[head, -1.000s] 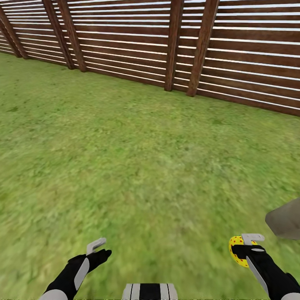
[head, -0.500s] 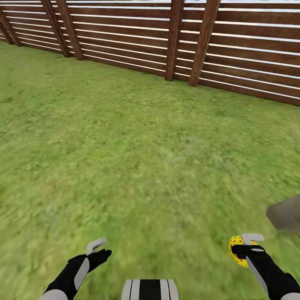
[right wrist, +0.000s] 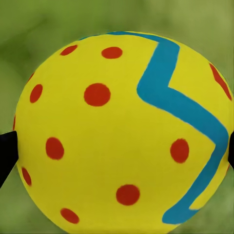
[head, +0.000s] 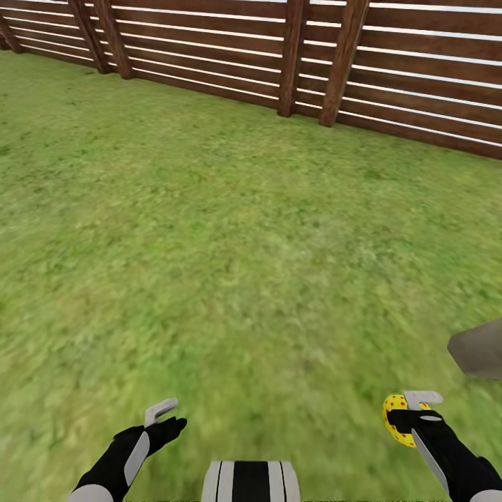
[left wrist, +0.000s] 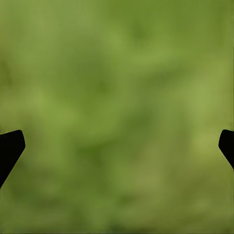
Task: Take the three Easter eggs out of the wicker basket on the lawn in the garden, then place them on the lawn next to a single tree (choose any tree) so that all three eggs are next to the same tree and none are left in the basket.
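Head view took in the lawn (head: pixel 230 230), mottled green and flat, running back to a dark slatted fence (head: pixel 390 77) with slanted posts. A grey-tan shape (head: pixel 480 355) cut in at the right edge, too cropped to identify. Low down, the right gripper (head: pixel 411 411) was clamped on a yellow egg (head: pixel 394 417) with red dots. The left gripper (head: pixel 166 413) hung above the grass, fingers apart, holding nothing.

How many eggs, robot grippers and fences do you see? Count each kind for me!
Easter egg: 1, yellow with red dots, held in the right gripper
Grippers: 2, the right one and the empty left gripper
Fence: 1, brown slats behind the lawn
Total: 4
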Motion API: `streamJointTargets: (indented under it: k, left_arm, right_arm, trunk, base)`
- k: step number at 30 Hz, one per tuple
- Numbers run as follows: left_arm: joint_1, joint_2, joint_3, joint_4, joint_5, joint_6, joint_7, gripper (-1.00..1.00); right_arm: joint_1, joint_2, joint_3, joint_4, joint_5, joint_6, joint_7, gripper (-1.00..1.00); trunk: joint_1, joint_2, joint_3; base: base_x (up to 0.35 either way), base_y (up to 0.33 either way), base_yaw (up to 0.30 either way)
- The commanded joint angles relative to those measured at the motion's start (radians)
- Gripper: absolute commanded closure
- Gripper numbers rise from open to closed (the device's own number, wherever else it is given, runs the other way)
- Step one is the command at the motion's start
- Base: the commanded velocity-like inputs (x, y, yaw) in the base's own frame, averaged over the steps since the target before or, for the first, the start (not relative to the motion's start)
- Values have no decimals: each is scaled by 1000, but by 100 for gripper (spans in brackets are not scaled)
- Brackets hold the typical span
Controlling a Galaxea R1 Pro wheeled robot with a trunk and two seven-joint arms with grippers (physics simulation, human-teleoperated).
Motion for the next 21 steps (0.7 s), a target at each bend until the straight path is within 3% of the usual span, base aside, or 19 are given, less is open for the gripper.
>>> streamJointTargets:
  k: [1, 17, 21]
  left_arm:
    - [0, -1, 7, -2, 6, 8, -3, -100]
    - [-1, -1, 7, -2, 5, 8, -5, -100]
    - [-1, -1, 7, -2, 5, 7, -10, -100]
  right_arm:
    - [0, 0, 2, -2, -7, 5, -5, 100]
    - [0, 0, 3, -2, -7, 4, -5, 100]
    - [0, 0, 3, -2, -7, 4, -5, 100]
  trunk:
    - [0, -1, -5]
    - [7, -4, -59]
    - [7, -4, -59]
  base:
    - [0, 0, 0]
    - [0, 0, 0]
    - [0, 0, 0]
